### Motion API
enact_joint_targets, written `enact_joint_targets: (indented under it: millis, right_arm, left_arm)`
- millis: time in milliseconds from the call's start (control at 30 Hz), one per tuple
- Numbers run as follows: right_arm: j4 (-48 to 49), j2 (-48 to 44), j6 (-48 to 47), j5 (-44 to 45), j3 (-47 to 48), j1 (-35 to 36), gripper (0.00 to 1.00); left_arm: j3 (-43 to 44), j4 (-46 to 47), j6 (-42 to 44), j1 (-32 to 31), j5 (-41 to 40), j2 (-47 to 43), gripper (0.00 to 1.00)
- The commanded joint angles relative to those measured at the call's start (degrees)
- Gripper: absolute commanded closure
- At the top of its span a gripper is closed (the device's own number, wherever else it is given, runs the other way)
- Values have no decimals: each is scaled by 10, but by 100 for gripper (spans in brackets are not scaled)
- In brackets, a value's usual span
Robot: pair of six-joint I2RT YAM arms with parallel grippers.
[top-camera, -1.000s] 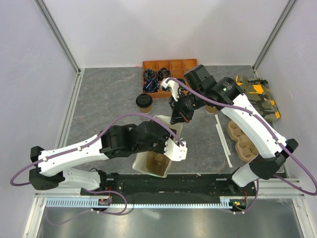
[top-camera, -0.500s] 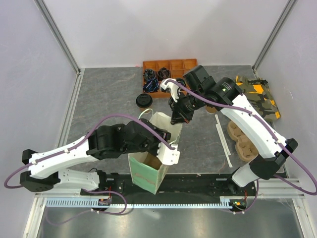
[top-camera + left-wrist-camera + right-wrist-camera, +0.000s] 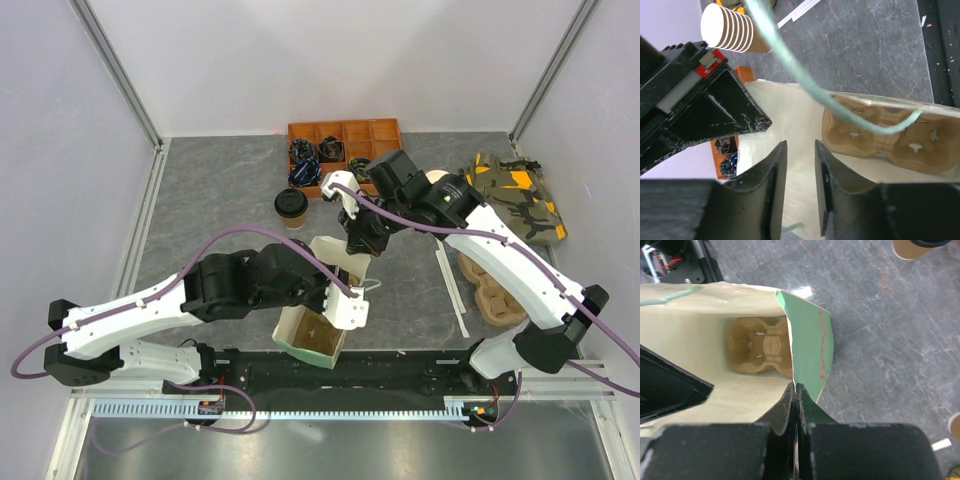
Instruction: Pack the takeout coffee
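Pinching the far rim of the paper bag [image 3: 807, 345], the right gripper [image 3: 795, 390] has its fingers pressed flat together on the green-backed edge and holds the mouth up. The left gripper [image 3: 799, 165] sits at the bag's right side with its jaws parted only a little; cream paper shows in the gap, and I can see nothing caught between them. A green cord handle [image 3: 790, 65] loops past those fingers. The bag leans between the two arms with its mouth gaping, and a brown pulp tray [image 3: 760, 347] lies at its bottom, its sockets unfilled. The takeout coffee [image 3: 291, 205] stands upright on the table just far-left of the bag, lid on, apart from both grippers. It looks light, with a thin paper wall that would give under a hard squeeze, a smooth skin that might slip and a lid that is probably only pressed on. I would take it gently around the body below the lid and keep it level, never lifting by the lid. Farther out, an orange organiser [image 3: 345, 132] at the far edge holds small dark items in its left compartments. Cream cups [image 3: 732, 34] lie stacked nearby, and spare pulp trays [image 3: 490, 285] sit at the right.
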Motion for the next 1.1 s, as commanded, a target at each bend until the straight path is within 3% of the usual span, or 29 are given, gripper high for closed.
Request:
enact_joint_targets:
  millis: [0, 167, 367, 500, 600, 733, 967, 1067]
  right_arm:
    - [45, -34, -10, 35, -18, 1, 100]
    - [62, -47, -11, 63, -25, 2, 100]
    - [83, -82, -25, 71, -43, 3, 100]
    - [94, -111, -40, 74, -64, 4, 100]
    - [94, -124, -47, 80, -74, 6, 100]
    - [94, -133, -61, 100, -82, 11, 100]
    - [89, -122, -54, 160, -97, 13, 100]
    - [82, -116, -47, 200, -106, 13, 100]
  left_arm:
    - [31, 41, -15, -3, -11, -19, 69]
    - [73, 57, -19, -2, 16, -48, 71]
    - [98, 120, -21, -3, 100, -112, 56]
    - [97, 143, -37, 3, 85, -136, 42]
    - [94, 162, -56, 36, 67, -144, 39]
    - [101, 179, -152, 127, 51, -139, 38]
    - [32, 118, -323, 252, 63, -162, 45]
    - [17, 74, -373, 315, 106, -142, 41]
